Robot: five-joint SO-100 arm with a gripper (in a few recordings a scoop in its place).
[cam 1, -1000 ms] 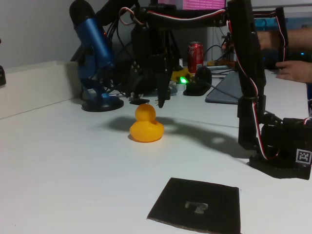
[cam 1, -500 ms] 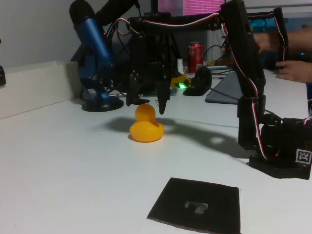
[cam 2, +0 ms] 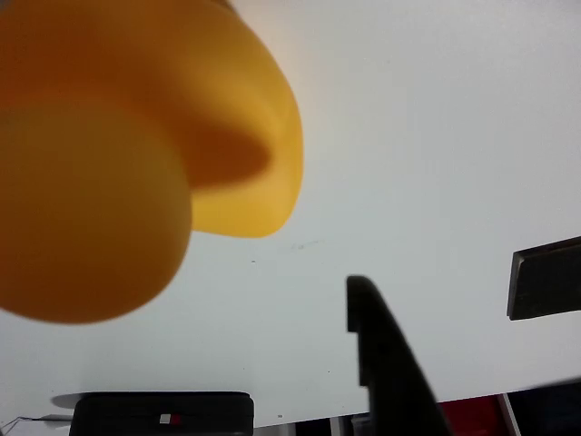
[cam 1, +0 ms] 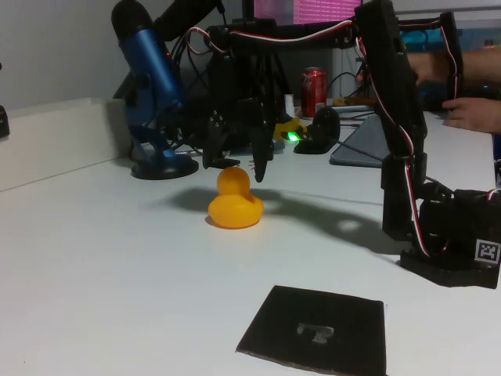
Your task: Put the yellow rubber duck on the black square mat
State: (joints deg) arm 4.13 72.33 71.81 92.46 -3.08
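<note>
The yellow rubber duck [cam 1: 235,201] stands upright on the white table, left of centre in the fixed view. My gripper [cam 1: 240,166] hangs just over its head, open, with one finger on each side of the head and nothing held. In the wrist view the duck [cam 2: 118,163] looms large and blurred at the upper left, and one dark finger [cam 2: 381,363] rises from the bottom edge to the right of it. The black square mat [cam 1: 317,329] lies flat near the front edge, well in front of the duck and slightly to the right, with a pale mark at its centre.
A blue microphone [cam 1: 153,86] on a round stand is behind the duck to the left. A red can [cam 1: 315,90], cables and small dark devices crowd the back. The arm's base [cam 1: 450,235] sits at the right. A person's hands [cam 1: 473,110] are at the far right.
The arm has dipped a little, and the gripper has stayed just as open around the duck's head. The duck and the mat have not moved.
</note>
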